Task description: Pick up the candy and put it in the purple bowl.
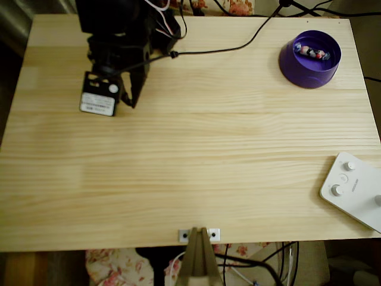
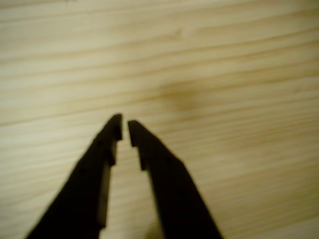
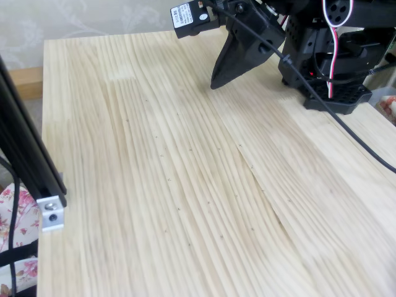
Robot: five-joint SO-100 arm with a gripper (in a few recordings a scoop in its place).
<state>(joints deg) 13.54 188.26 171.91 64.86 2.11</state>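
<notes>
Overhead view: the gripper (image 1: 129, 101) is hanging over bare table (image 1: 190, 179) at far left, its jaws nearly touching and holding nothing, while the candy (image 1: 312, 52) is lying inside the purple bowl (image 1: 309, 67) at far right.

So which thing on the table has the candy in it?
The purple bowl at the table's far right corner holds the candy; the white device does not.

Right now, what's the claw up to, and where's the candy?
Claw nearly shut, empty, low over bare table. Candy already inside purple bowl, far corner. Nothing in the way.
</notes>
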